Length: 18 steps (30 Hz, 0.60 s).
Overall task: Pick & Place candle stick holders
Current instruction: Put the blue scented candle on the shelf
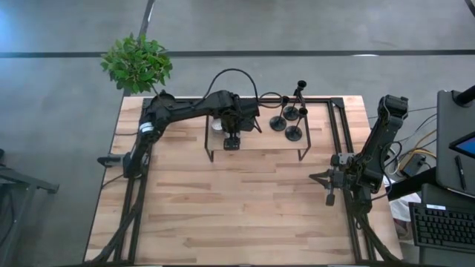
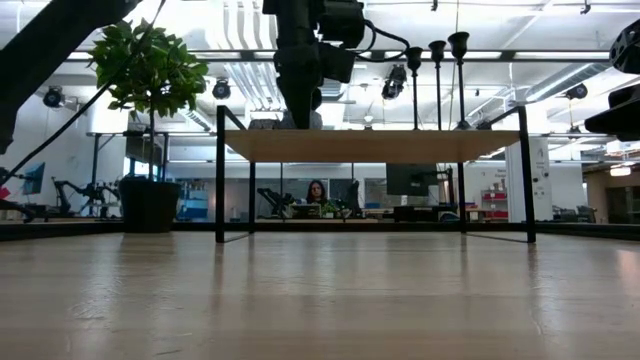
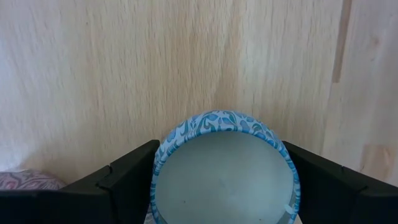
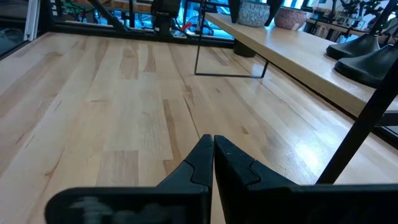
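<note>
Three black candlestick holders [image 1: 289,122] stand on their disc bases at the right end of a raised wooden shelf [image 1: 260,142]. In the low view their cups [image 2: 437,48] rise above the shelf top. My left gripper [image 1: 231,141] reaches over the shelf's left part and is part open around a round tealight candle with a blue patterned rim [image 3: 224,174]. My right gripper [image 1: 330,194] waits shut and empty over the table's right side, also seen in its own wrist view [image 4: 213,146]. My left gripper has the candle's round wall between its two fingers, one on each opposite side [image 3: 157,163]. The fingers come from above and point down at the shelf top. The candle stands on the shelf.
A white candle [image 1: 217,124] with a pink patterned wall sits on the shelf beside the left arm, near the blue-rimmed candle. A potted plant [image 1: 137,63] stands at the far left corner. The shelf's thin black legs [image 2: 220,180] stand on the table.
</note>
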### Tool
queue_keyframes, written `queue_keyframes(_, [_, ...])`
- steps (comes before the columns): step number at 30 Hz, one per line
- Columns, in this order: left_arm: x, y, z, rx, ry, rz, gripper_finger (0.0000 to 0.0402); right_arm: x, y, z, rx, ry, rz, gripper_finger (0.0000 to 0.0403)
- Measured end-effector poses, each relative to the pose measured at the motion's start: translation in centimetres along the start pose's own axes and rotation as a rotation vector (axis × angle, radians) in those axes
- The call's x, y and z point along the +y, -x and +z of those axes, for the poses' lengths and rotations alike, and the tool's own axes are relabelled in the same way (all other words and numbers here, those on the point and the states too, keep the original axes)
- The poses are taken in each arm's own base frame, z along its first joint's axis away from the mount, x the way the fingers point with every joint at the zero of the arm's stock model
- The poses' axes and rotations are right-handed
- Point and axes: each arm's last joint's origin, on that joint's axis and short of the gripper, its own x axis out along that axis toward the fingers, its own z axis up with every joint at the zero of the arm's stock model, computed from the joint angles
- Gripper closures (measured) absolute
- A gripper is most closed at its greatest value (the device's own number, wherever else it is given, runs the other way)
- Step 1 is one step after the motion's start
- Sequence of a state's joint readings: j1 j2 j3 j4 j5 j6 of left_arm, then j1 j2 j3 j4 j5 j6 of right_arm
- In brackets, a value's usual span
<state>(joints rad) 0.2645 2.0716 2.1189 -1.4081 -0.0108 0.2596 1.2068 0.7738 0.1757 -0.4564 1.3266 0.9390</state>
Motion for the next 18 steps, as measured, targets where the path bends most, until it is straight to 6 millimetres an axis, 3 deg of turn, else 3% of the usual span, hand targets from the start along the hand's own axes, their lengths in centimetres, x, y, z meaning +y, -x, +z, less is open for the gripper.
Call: queue_keyframes(18, [-0.01,-0.02,-0.07,0.009,0.009,0.006,0.0076,0.0,0.0,0.01,0.0,0.0,0.0,0.0394])
